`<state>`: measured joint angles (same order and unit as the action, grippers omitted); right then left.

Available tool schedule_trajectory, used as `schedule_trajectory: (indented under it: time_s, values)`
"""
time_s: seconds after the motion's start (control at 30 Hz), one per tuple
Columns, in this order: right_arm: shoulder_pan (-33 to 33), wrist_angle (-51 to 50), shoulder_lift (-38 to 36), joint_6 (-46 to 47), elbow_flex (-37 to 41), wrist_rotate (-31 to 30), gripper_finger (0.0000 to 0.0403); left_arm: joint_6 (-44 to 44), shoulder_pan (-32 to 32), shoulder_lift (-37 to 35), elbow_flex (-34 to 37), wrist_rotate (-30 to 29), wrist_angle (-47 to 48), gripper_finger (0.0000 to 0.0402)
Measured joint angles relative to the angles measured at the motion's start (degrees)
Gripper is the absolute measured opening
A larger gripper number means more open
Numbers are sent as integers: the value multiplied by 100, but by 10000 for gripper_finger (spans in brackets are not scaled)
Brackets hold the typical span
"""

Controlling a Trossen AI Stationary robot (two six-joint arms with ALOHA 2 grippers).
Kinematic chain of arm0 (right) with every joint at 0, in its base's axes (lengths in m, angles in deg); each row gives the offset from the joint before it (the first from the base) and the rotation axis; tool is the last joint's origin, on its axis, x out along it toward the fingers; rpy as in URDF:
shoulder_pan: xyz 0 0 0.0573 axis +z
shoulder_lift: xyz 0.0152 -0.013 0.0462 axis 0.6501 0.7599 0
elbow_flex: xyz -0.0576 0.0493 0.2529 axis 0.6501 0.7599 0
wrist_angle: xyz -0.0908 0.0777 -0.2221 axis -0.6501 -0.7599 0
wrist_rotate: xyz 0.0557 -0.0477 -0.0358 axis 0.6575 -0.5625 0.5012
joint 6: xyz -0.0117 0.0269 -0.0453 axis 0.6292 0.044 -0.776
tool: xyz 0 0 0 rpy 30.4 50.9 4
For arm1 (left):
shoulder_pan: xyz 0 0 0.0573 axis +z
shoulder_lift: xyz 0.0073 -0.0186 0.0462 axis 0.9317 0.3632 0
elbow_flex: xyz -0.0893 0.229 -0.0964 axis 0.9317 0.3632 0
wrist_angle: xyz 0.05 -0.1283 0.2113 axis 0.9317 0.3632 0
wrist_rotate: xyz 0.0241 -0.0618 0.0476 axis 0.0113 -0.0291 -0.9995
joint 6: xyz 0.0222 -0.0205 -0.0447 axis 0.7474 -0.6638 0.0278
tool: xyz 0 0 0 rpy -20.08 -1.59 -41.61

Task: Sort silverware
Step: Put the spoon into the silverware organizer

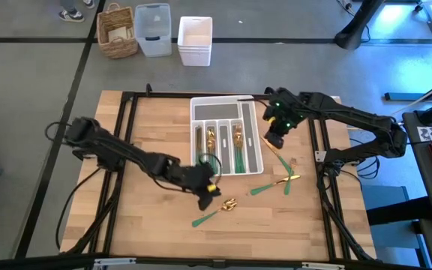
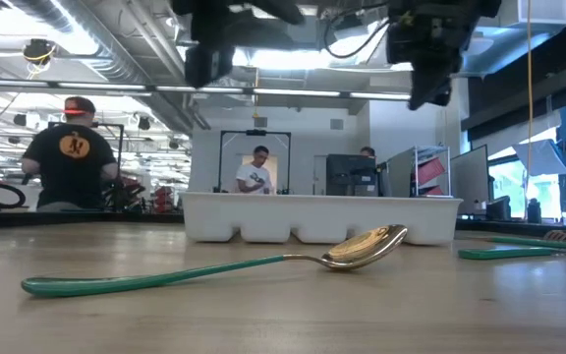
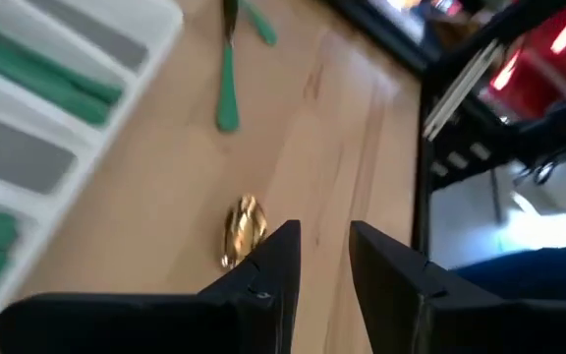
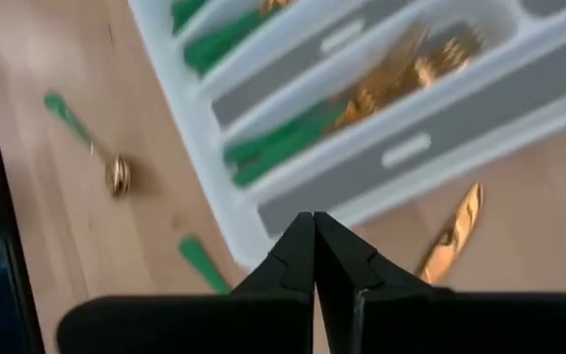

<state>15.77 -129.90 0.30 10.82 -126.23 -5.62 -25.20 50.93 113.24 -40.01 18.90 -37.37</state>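
Inside white tray [image 1: 247,106]: gold-headed, green-handled silverware [image 1: 238,144] fills three slots.

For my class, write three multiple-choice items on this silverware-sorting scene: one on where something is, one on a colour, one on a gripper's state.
1. Where does the right gripper hover?
A. by the tray's right edge
B. over the baskets
C. at the table's front left corner

2. What colour are the silverware handles?
A. red
B. green
C. black

3. How do the left gripper's fingers stand?
A. shut on a fork
B. shut empty
C. open

Key:
1 A: the high view shows it just beside the white tray.
2 B: the spoon on the table has a green handle and gold head.
3 C: the left wrist view shows a gap between the fingers of the left gripper, with nothing held.
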Motion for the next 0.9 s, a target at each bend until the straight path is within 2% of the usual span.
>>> schedule_trajectory:
  time_s: [0.23, 0.33, 0.47, 0.57, 0.7, 0.9]
  values:
    - [0, -582, -534, -585, 0, 24, 5, -10, -256, 1201, -840, 214, 71, 83]
    - [2, -635, -904, -586, 0, 71, 5, -9, -298, 1522, -1189, 242, 546, 83]
    - [7, -799, -1385, -571, 0, 243, 5, -14, -359, 1731, -1551, 321, 1508, 83]
    - [7, -934, -1716, -568, 0, 262, 5, -97, -399, 1749, -1567, 461, 2076, 83]
    - [7, -1021, -2034, -557, 0, 249, 5, -227, -399, 1749, -1553, 476, 2197, 83]
    - [7, -1018, -2316, -405, 0, 259, 5, 15, -396, 2059, -1553, 619, 1771, 83]
